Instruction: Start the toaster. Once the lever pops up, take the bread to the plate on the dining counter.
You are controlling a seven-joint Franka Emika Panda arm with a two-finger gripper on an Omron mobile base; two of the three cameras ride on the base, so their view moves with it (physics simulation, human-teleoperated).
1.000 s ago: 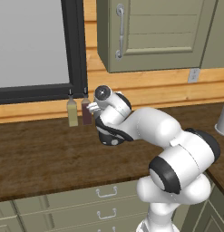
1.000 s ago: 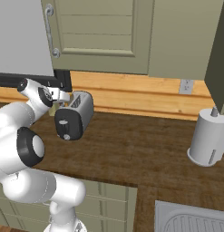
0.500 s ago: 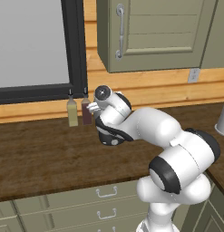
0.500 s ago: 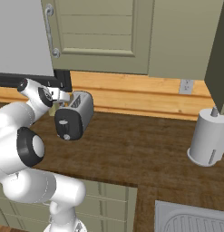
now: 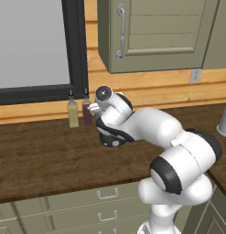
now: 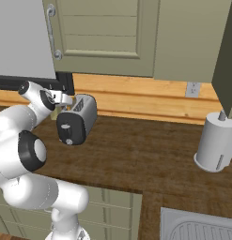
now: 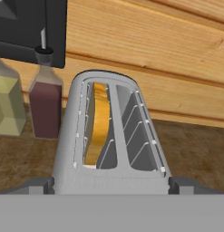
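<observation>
The silver-grey toaster (image 6: 82,115) stands on the dark wood worktop (image 6: 136,154) by the wall. Its black end panel (image 6: 69,131) with a round grey dial (image 6: 67,141) faces the room. I cannot make out the lever on that panel. In the hand view the toaster (image 7: 68,149) lies right below, and the bread (image 7: 99,122) stands in its left slot with the crust showing. My gripper (image 7: 111,185) is open, with a fingertip (image 7: 38,185) on each side of the toaster's near end. From the right base view the gripper (image 6: 64,99) hovers at the toaster's top left. The plate and dining counter are out of view.
Two bottles, one pale yellow (image 7: 7,106) and one dark red (image 7: 46,106), stand against the wall left of the toaster. A grey cylinder (image 6: 215,147) sits at the right, a sink (image 6: 202,227) lies at the lower right, and wall cabinets (image 6: 103,33) hang overhead.
</observation>
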